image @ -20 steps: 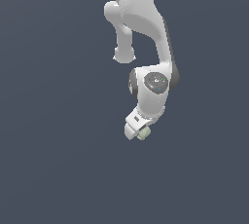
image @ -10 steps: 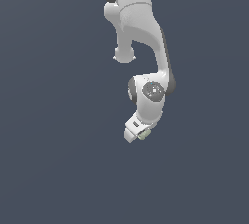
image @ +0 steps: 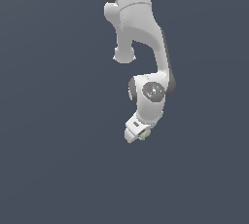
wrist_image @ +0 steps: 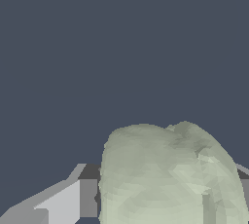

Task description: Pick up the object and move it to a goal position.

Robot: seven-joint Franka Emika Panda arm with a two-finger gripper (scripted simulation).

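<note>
I see the white hand [image: 137,133] clenched on the object [image: 143,135] — a lumpy pale green ball sitting right at the fingertips, filling my wrist view — with no goal marker visible against the plain grey backdrop.

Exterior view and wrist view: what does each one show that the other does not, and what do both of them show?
Only the exterior view shows the whole white arm hanging down against the plain dark background, with the gripper at its lower end and only a sliver of the pale greenish ball peeking out beside it.

Only the wrist view shows the ball close up: lumpy, roundish, filling much of the picture, with grey and white parts of the jaws on both sides of it.

Both show the ball at the gripper and the same featureless dark surroundings.
</note>
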